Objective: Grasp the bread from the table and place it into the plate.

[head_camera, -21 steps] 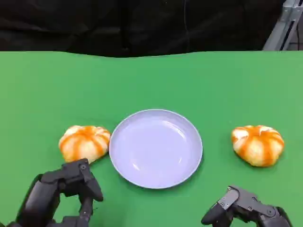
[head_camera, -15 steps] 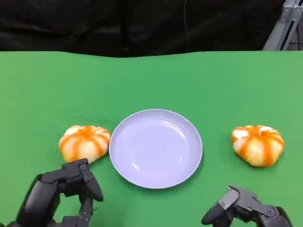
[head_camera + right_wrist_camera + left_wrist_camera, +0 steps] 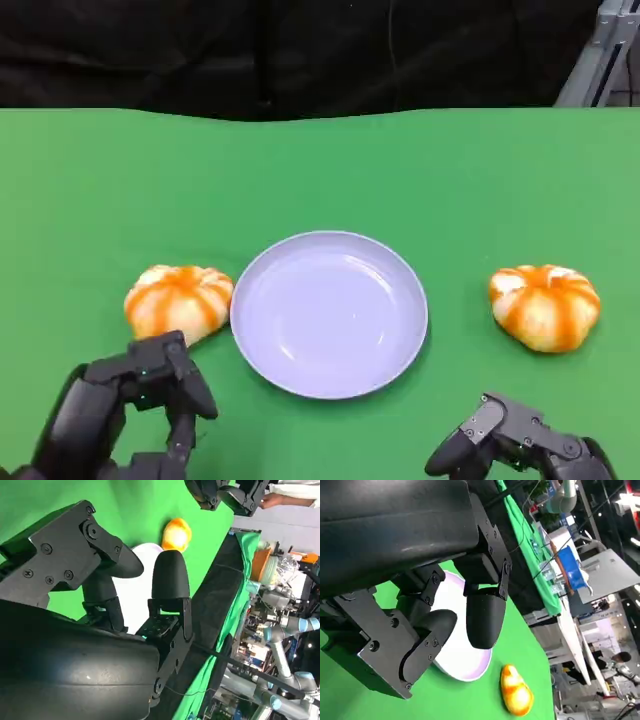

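Observation:
A pale lavender plate point(image 3: 328, 313) lies empty in the middle of the green table. One orange-and-white bread roll point(image 3: 178, 301) sits touching the plate's left rim, and a second roll point(image 3: 544, 306) lies apart to its right. My left hand point(image 3: 130, 410) hovers just in front of the left roll, fingers apart, holding nothing. Low at the front right, my right hand point(image 3: 515, 440) is empty too. In the left wrist view, past the fingers point(image 3: 484, 617), are the plate point(image 3: 462, 665) and the far roll point(image 3: 516, 696). The right wrist view has the plate point(image 3: 142, 595) and a roll point(image 3: 176, 534).
The green table point(image 3: 320, 170) ends at a dark backdrop behind. A metal frame point(image 3: 600, 50) stands at the back right. A person's hand point(image 3: 272, 500) is at the edge of the right wrist view, with cluttered benches beyond the table.
My left hand's fingers have shifted very slightly. Both rolls, the plate and my right hand are where they were.

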